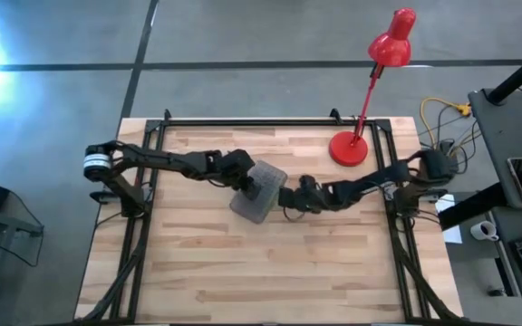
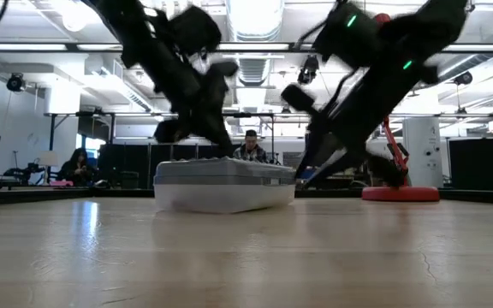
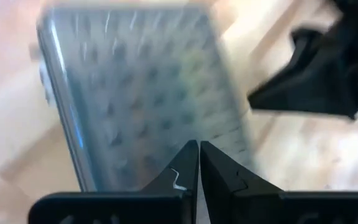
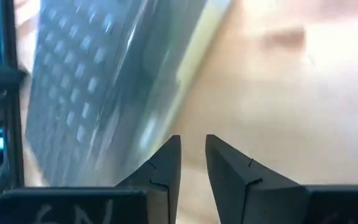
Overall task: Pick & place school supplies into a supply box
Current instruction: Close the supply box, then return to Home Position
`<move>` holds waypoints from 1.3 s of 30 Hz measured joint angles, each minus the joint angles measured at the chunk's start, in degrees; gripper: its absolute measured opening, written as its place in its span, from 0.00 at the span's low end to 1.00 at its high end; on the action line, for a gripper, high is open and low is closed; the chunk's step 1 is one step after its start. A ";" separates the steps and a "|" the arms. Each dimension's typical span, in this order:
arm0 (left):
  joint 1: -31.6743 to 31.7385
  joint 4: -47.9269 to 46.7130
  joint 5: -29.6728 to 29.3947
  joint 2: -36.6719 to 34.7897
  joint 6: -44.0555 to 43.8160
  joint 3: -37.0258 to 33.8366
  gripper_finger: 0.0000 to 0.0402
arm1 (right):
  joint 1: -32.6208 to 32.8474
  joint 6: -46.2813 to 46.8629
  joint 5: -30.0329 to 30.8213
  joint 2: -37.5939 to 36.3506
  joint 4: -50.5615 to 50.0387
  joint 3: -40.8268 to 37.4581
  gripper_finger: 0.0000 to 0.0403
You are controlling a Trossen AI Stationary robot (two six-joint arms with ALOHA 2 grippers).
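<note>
Mid-table, one closed supply box between two hands.

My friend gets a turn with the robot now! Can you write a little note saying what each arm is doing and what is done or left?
Left gripper: fingers shut, nothing between them, above the supply box near the table's middle.
Right gripper: fingers slightly apart, holding nothing, at the box's right side.
Supply box: lid down; it looks closed in the low view.
School supplies: none lie loose on the table; something yellowish shows through the box wall, but the contents cannot be told.
Done, it seems: packing and closing.
Left: perhaps check that the lid is latched, then pull both arms back.
</note>
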 joint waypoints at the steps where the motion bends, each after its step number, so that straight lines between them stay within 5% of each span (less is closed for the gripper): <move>1: 0.08 0.19 -0.13 -1.49 0.71 0.05 0.00 | 1.30 0.78 1.21 -1.53 -2.23 0.02 0.17; 6: -0.31 0.97 -1.00 -10.27 5.24 -0.02 0.00 | 7.35 -7.70 9.90 -9.73 -7.34 0.00 0.17; 13: -0.52 1.98 -2.17 -25.21 11.61 -0.53 0.00 | 9.67 -20.89 -6.46 -26.08 -8.56 0.04 0.17; 20: -4.52 4.40 -2.55 -37.70 12.47 -5.72 0.00 | 15.17 -46.29 -3.85 -38.45 -1.73 -0.84 0.17; 28: -16.35 43.07 -2.73 -48.62 14.72 -28.41 0.00 | 15.15 -49.86 -3.22 -38.25 34.98 -19.28 0.17; 30: -16.50 48.66 -2.85 -49.24 15.23 -32.73 0.00 | 10.33 -49.82 -8.79 -37.51 42.79 -24.14 0.17; 35: -12.47 49.90 -5.98 -52.33 14.06 -39.56 0.00 | -6.15 -48.27 -34.35 -39.43 52.08 -31.06 0.17; 39: -11.23 49.95 -5.79 -59.40 13.60 -44.46 0.00 | -14.25 -47.44 -43.01 -43.83 53.03 -34.51 0.17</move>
